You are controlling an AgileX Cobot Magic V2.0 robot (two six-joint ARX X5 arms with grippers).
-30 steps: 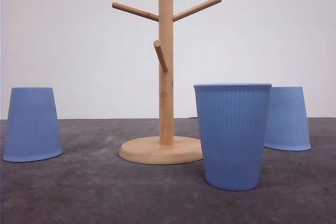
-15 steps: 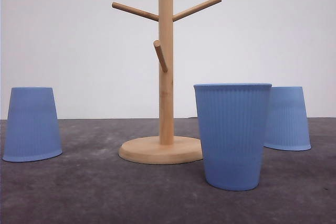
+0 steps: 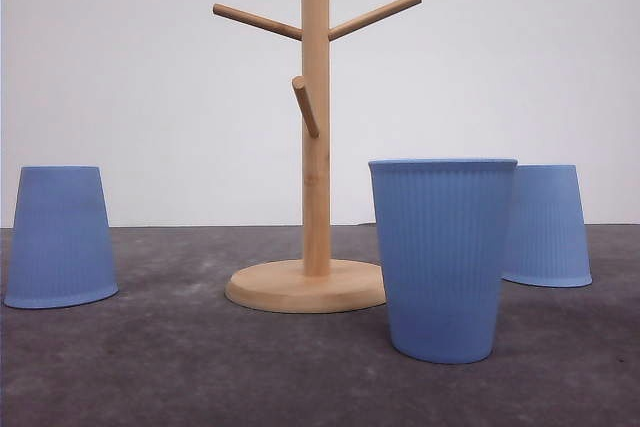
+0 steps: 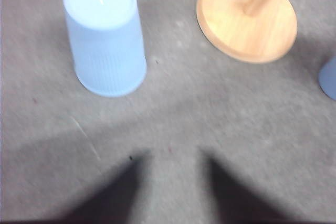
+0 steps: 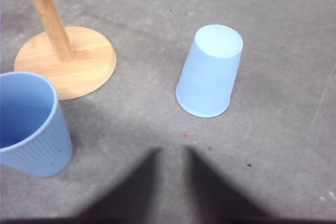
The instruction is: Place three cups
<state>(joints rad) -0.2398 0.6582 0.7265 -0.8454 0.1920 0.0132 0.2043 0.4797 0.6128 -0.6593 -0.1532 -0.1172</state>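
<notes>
Unmarked blue cups [image 3: 443, 257], wooden stand [image 3: 315, 127]

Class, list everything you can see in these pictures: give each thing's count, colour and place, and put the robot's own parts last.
Cups: three, light blue. One upside down at the far left; one upright in front, right of the stand; one upside down behind it at the right.
Stand: one, light wood, round base, three pegs, mid-table between the cups.
Table: one, dark grey, under everything.
Wall: white, behind the table.
Left gripper: dark blurred fingers over bare table near the left cup, apart, holding nothing.
Right gripper: dark fingers over bare table near the right cup, apart, holding nothing.
</notes>
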